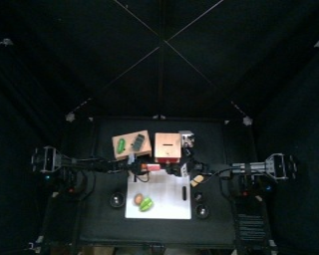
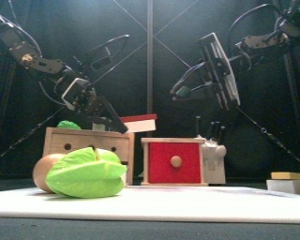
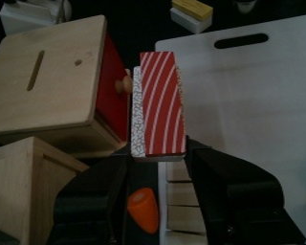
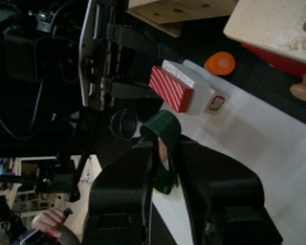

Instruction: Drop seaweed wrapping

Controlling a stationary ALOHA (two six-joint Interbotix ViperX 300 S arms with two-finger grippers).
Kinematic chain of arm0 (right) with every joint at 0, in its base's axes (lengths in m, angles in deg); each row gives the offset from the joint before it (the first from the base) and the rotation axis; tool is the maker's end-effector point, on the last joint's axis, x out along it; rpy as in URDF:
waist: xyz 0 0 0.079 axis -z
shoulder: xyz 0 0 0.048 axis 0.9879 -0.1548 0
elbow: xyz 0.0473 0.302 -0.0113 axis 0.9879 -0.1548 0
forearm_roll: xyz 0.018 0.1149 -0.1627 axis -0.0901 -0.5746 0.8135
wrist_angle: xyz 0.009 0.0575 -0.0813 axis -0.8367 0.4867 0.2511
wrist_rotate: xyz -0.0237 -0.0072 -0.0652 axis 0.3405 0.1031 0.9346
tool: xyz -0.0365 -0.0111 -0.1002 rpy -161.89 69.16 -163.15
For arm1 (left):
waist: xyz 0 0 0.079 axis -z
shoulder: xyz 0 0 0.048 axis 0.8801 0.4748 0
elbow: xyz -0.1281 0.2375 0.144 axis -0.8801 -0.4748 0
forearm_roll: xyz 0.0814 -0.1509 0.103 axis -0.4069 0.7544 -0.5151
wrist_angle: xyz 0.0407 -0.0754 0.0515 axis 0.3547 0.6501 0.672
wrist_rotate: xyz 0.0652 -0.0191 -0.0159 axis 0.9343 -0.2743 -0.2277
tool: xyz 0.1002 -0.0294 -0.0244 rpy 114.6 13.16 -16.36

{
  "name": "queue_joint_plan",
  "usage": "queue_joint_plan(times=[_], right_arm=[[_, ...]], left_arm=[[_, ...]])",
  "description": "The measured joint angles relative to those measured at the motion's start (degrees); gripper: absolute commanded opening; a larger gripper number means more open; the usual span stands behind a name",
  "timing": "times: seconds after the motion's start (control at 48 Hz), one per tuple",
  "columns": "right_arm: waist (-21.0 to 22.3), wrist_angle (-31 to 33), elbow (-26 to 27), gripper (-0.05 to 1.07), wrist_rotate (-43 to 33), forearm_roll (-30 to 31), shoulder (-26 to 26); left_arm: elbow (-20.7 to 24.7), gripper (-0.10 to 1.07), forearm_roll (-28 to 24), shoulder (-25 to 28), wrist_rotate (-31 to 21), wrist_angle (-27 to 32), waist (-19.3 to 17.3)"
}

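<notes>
The seaweed wrapping (image 4: 163, 129) is a small dark green piece at the tips of my right gripper (image 4: 171, 155), whose jaws close on it. In the front view that gripper (image 2: 205, 92) hangs high above the red-fronted box. My left gripper (image 3: 163, 158) is shut on the end of a red block with white stripes (image 3: 161, 103). It holds that block (image 2: 140, 122) in the air in front of the wooden boxes, at the back edge of the white cutting board (image 3: 264, 105). The right wrist view shows the striped block (image 4: 182, 86) just beyond the seaweed.
A wooden box with a slot (image 2: 83, 145) on top and a red, knobbed front stands behind the board (image 2: 153, 203), beside another wooden box. A green leaf toy (image 2: 87, 173) lies at the board's front left. Small yellow and white blocks (image 2: 287, 180) lie at the right. An orange piece (image 3: 142, 206) lies by the boxes.
</notes>
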Motion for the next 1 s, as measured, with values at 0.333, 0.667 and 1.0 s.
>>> queue_joint_plan(times=[0.333, 0.667, 1.0], right_arm=[[0.0, 9.84, -4.75, 0.61, 0.0, 3.43, 3.08], [1.58, 23.91, -5.71, 0.61, -0.18, 10.02, 3.69], [4.92, 36.74, -6.59, 0.61, -0.09, 12.83, 3.69]], left_arm=[[-2.72, 0.59, 0.09, -2.2, -0.09, 0.0, 0.62], [-3.08, 0.59, 0.09, -2.11, -0.09, 0.0, 1.41], [-3.08, 0.59, 0.26, -2.2, -0.09, 0.0, 1.41]])
